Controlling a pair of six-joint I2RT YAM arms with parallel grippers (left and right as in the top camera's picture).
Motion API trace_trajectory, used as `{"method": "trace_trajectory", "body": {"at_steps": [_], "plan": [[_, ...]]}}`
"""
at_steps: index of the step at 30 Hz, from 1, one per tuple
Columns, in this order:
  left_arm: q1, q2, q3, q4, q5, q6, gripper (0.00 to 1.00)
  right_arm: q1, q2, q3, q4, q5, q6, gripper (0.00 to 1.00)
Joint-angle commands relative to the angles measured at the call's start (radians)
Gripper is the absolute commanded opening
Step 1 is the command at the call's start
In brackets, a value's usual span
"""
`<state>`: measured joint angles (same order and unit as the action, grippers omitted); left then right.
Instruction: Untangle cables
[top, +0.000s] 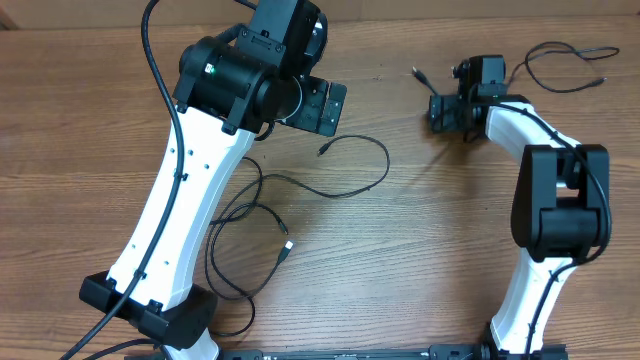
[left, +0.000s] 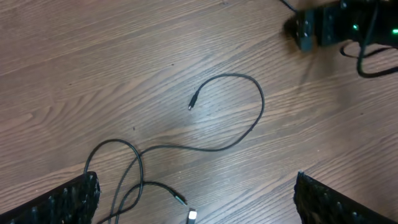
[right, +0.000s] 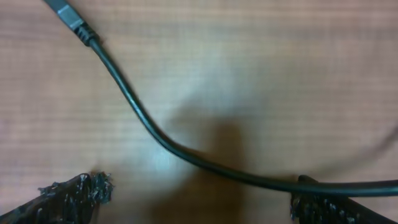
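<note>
Thin black cables lie on the wooden table. One cable (top: 375, 178) curls in an open loop at the centre, its plug (top: 322, 150) free; it runs left into a tangle (top: 240, 215) with a USB plug (top: 288, 246). My left gripper (top: 322, 108) hangs open above it. The left wrist view shows the loop (left: 252, 124) and the USB plug (left: 191, 216) between my open fingers (left: 196, 202). My right gripper (top: 449, 112) is open, low over a cable with its plug (top: 417, 72). In the right wrist view that cable (right: 155, 134) crosses between the fingers (right: 199, 199) and touches the right finger.
The thin cable (top: 560, 66) under my right gripper runs on to a loop at the back right, apart from the others. The white left arm (top: 185, 200) covers part of the tangle. The right arm's base (top: 545, 230) stands at the front right.
</note>
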<state>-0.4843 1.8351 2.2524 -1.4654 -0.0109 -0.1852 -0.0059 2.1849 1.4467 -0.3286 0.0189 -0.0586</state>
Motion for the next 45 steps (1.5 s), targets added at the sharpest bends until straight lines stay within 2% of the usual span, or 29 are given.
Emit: {"method": "trace_trajectory", "body": {"at_steps": [1,9,15,24,45], "plan": [[0.000,0.009,0.008,0.003,0.011,-0.014,1.00,0.002,0.108,-0.027,0.037,-0.034,0.015,1.00],[0.000,0.009,0.008,0.003,0.011,-0.014,0.99,-0.006,0.157,-0.027,0.232,-0.031,0.027,1.00],[0.000,0.009,0.008,0.004,0.011,-0.014,0.99,-0.020,0.161,-0.017,0.262,-0.028,0.029,1.00],[0.000,0.009,0.008,0.003,0.011,-0.014,1.00,-0.023,0.109,0.142,-0.073,-0.027,0.028,1.00],[0.000,0.009,0.008,0.004,0.011,-0.014,1.00,-0.021,-0.388,0.172,-0.576,-0.091,0.029,1.00]]}}
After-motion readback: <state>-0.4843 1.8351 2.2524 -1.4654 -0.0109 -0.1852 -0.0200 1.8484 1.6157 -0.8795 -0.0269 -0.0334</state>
